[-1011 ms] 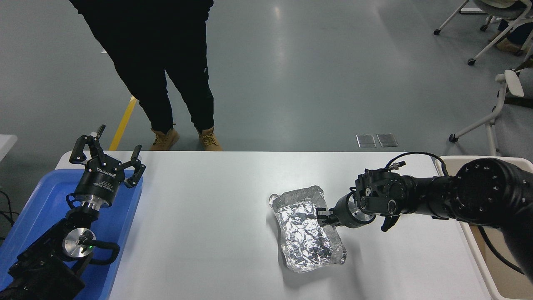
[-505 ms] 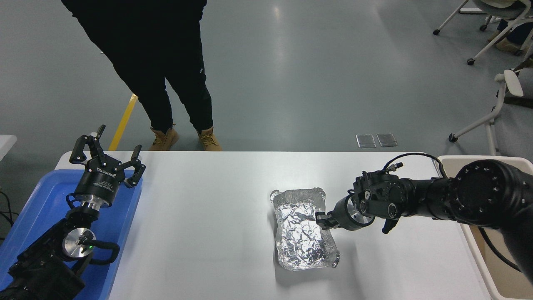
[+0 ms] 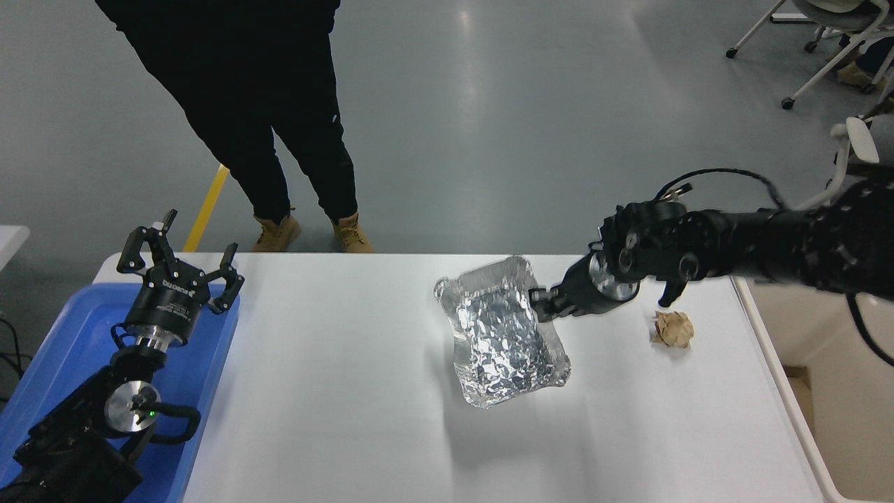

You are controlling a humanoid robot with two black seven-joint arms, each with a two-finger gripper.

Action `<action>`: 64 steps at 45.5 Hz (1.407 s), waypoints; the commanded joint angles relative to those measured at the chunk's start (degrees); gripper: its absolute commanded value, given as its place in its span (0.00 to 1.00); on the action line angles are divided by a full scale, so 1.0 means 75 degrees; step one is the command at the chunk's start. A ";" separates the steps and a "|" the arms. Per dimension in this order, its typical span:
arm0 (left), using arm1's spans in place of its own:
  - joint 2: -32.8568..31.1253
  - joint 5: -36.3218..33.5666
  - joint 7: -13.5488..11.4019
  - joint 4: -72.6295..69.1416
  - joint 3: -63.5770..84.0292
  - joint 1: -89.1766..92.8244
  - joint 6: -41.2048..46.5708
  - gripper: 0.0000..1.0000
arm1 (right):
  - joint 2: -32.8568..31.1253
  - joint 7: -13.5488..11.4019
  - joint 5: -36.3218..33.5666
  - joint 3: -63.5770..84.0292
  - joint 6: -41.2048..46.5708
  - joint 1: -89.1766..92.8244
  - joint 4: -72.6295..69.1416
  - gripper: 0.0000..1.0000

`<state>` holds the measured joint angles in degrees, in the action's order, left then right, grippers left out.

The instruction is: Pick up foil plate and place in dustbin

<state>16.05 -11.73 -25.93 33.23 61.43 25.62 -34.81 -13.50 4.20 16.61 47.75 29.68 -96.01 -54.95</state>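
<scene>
The foil plate is a shiny crinkled silver tray, held tilted above the white table with its shadow below it. My right gripper is shut on the plate's right rim and comes in from the right edge. The cream-beige dustbin shows at the lower right edge, beside the table. My left gripper is open and parked at the lower left over the blue tray.
A small crumpled brown paper ball lies on the table to the right of the plate. A shallow blue tray sits at the left. A person in dark trousers stands at the far side. Chairs stand at the upper right.
My right gripper has lifted the foil plate off the table and raised it up and back. The arm rose and uncovered the brown paper ball. The left arm has not moved.
</scene>
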 commanded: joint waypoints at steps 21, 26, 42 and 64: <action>0.0005 0.0005 -0.0011 -0.0001 0.0000 -0.0006 0.0000 0.98 | -0.2243 0.0003 0.0001 -0.0167 0.1269 -0.2797 -0.1076 0.00; 0.0005 0.0005 -0.0011 -0.0001 0.0000 -0.0006 0.0000 0.98 | -0.2266 -0.0009 0.0024 -0.0155 0.1234 -0.2703 -0.1064 0.00; 0.0005 0.0005 -0.0011 -0.0001 0.0000 -0.0006 0.0000 0.98 | -0.2231 -0.0103 -0.0151 -0.0167 0.0672 -0.1158 0.1405 0.00; 0.0005 0.0005 0.0000 -0.0001 0.0000 0.0006 0.0000 0.98 | -0.2102 -0.0442 -0.2506 -0.0296 -0.0054 0.3776 0.7197 0.00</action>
<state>16.06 -11.71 -25.94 33.23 61.44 25.61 -34.81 -29.73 2.90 5.59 46.22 33.55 -82.85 -16.68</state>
